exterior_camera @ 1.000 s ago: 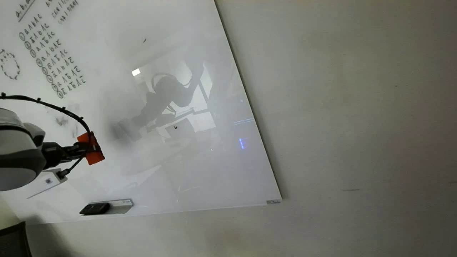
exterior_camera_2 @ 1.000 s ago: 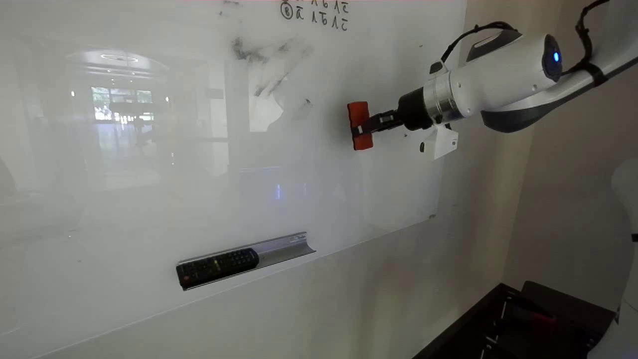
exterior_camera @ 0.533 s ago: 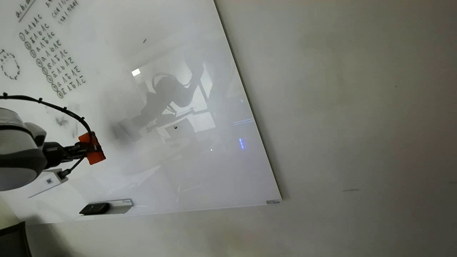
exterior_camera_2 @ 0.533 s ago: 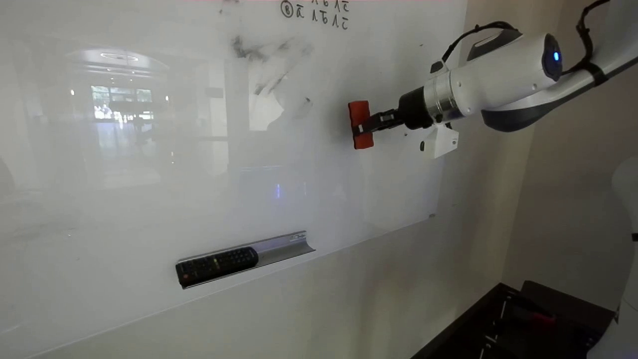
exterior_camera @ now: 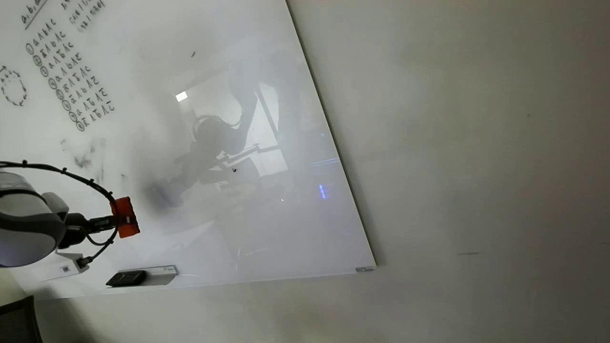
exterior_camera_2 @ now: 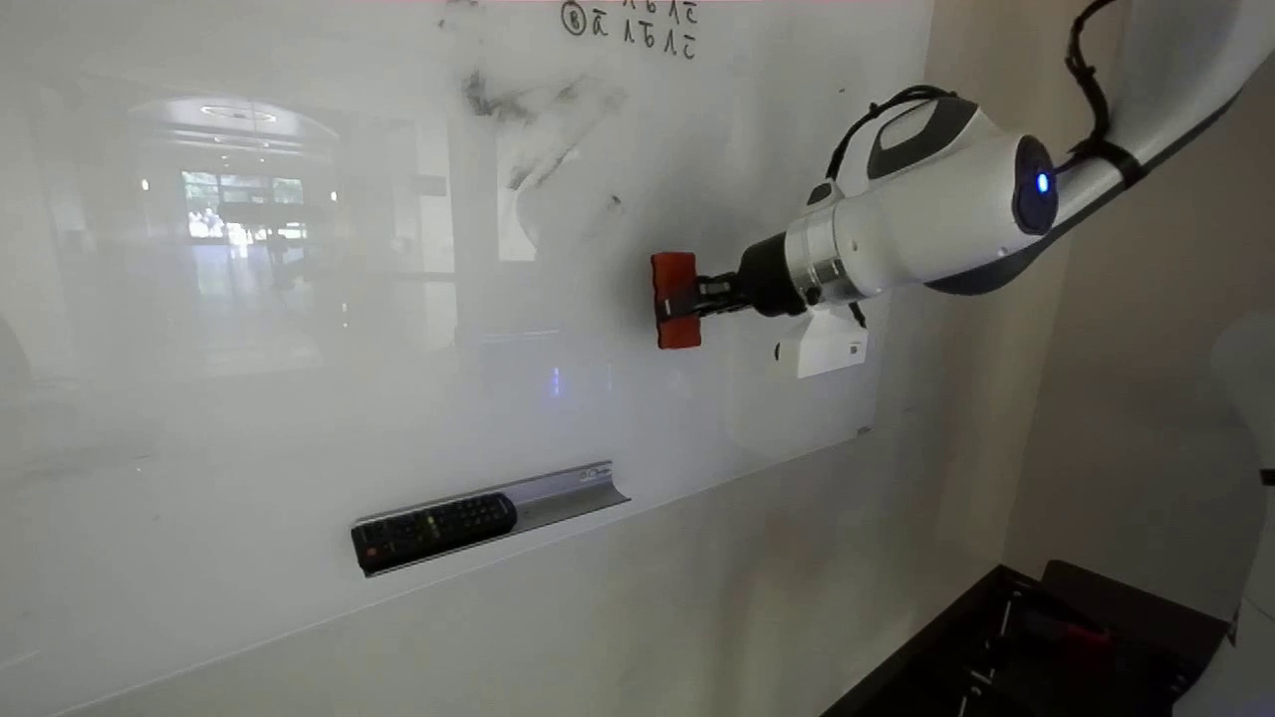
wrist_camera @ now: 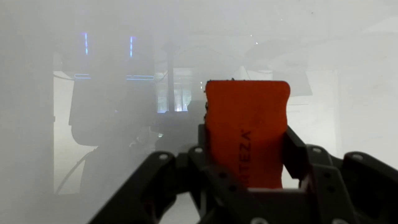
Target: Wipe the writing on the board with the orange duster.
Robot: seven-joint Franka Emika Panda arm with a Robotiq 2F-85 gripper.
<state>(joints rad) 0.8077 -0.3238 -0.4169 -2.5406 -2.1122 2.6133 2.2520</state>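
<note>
My gripper is shut on the orange duster, with a black finger on each long side. The duster also shows in both exterior views, upright against or very near the white board; I cannot tell whether it touches. The outlined triangle and circle do not show in any view. Grey-black smudges lie on the board above and left of the duster in an exterior view, with a small dark mark nearer to it. The board behind the duster is hidden.
A metal tray holding a black remote sticks out from the board's lower part. Columns of characters and a dotted ring are higher up. A chair stands at a lower corner. A dark table is below the arm.
The gripper and duster have moved down the board, and leftward in an exterior view, mostly in the last half second. More of the smudges show beside the arm. The duster stays gripped.
</note>
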